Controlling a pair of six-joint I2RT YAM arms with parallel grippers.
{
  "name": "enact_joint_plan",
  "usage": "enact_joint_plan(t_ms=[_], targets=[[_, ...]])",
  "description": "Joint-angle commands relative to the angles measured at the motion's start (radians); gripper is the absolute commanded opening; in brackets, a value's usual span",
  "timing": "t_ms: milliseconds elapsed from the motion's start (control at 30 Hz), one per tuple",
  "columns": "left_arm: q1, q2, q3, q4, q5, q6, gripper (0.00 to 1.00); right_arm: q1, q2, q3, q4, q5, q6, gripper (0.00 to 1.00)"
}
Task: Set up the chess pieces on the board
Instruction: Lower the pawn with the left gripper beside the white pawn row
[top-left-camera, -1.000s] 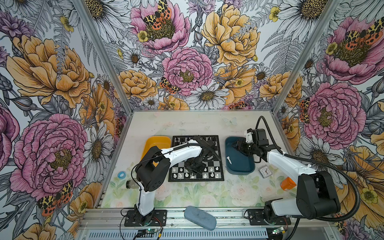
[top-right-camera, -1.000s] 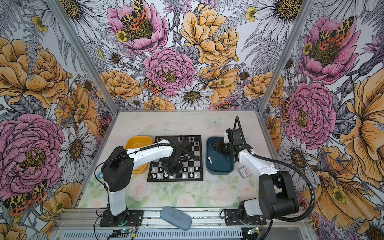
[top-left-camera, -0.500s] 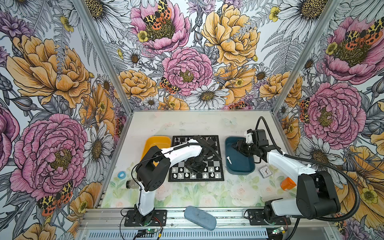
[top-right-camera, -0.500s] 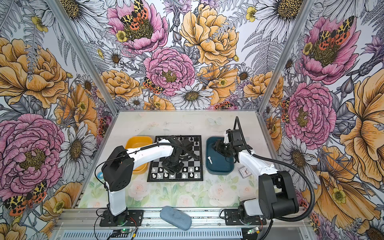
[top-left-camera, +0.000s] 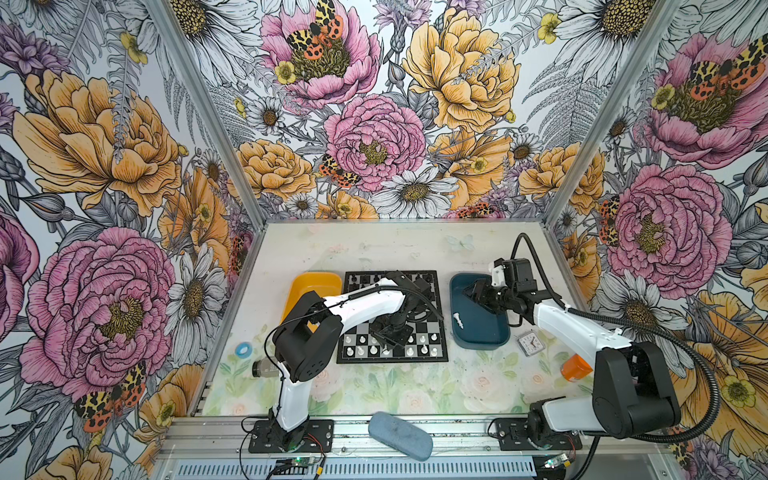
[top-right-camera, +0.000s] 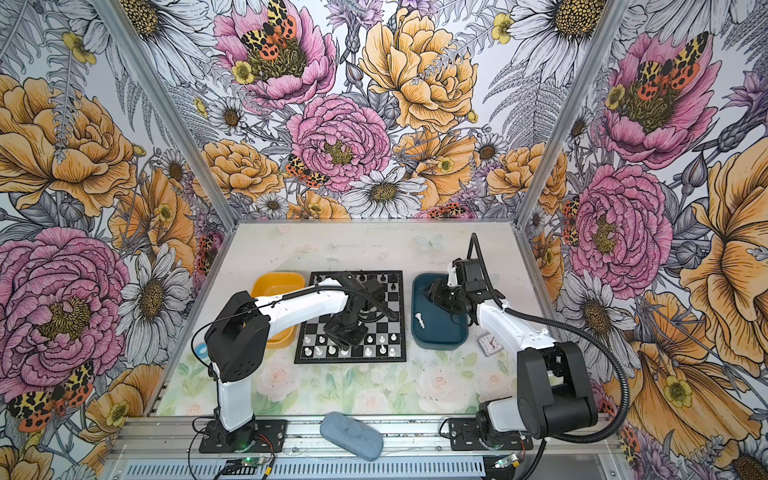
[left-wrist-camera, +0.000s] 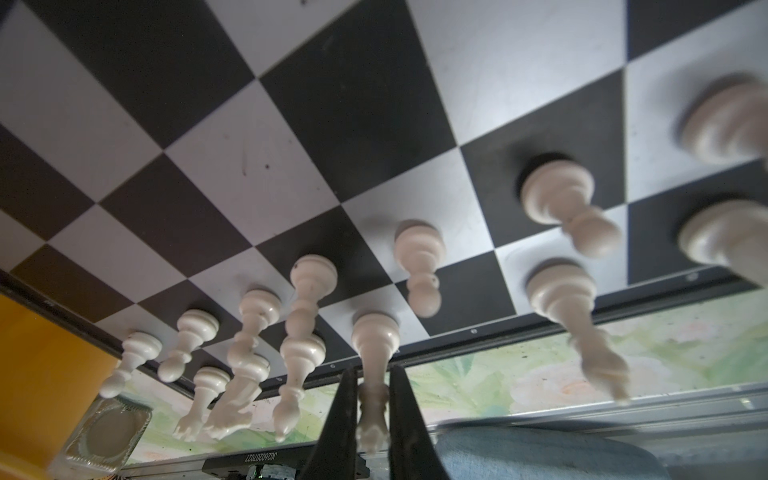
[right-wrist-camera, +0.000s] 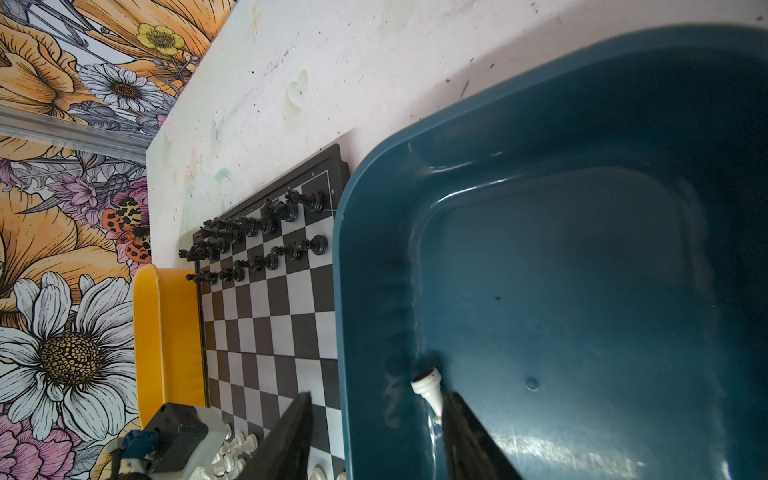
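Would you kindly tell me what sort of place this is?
Probably a robot-lab test cell: floral wall panels on an aluminium frame enclose the table, the left arm and right arm are bolted to its front rail, with a chessboard staged.

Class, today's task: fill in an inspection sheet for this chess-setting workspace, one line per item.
Surface: pale tabletop, faded flower print along the near edge.
Job's things: board centred; white chess pieces on its two near rows; black pieces on far rows; a stray white piece lies in the blue tray.
Clutter: yellow tray, tape roll, clear jar, small clock, orange object, grey case on the front rail.
Grippers: left gripper shut on an edge-row white piece; right gripper open above the blue tray, holding nothing.
Cables: black hose loops from the right arm; left arm's cable arcs over the board.
Surroundings: floral walls, metal frame posts.
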Motion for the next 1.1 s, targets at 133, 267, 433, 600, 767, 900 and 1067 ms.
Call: enact_joint_plan(t_ms=[133, 267, 433, 600, 767, 900, 1067], targets=[[0.004, -0.002, 0.007, 0.017, -0.010, 0.011, 0.24, -0.004, 0.000, -0.007, 0.023, -0.010, -0.016, 0.52], [-0.002, -0.007, 0.008, 0.015, -0.010, 0.012, 0.30, -0.004, -0.001, -0.009, 0.023, -0.008, -0.014, 0.52], [-0.003, -0.014, 0.010, 0.014, -0.009, 0.009, 0.33, -0.005, -0.004, -0.010, 0.023, -0.008, -0.014, 0.52], [-0.007, -0.026, 0.014, 0.012, -0.008, 0.009, 0.34, -0.005, -0.008, -0.012, 0.023, -0.008, -0.012, 0.52], [-0.011, -0.039, 0.016, 0.011, -0.007, 0.004, 0.33, -0.004, -0.012, -0.013, 0.022, -0.008, -0.011, 0.52], [-0.014, -0.051, 0.024, 0.004, -0.012, 0.004, 0.34, -0.004, -0.015, -0.014, 0.022, -0.006, -0.011, 0.52], [-0.018, -0.066, 0.035, -0.012, -0.020, 0.002, 0.34, -0.004, -0.016, -0.015, 0.023, -0.006, -0.011, 0.52]])
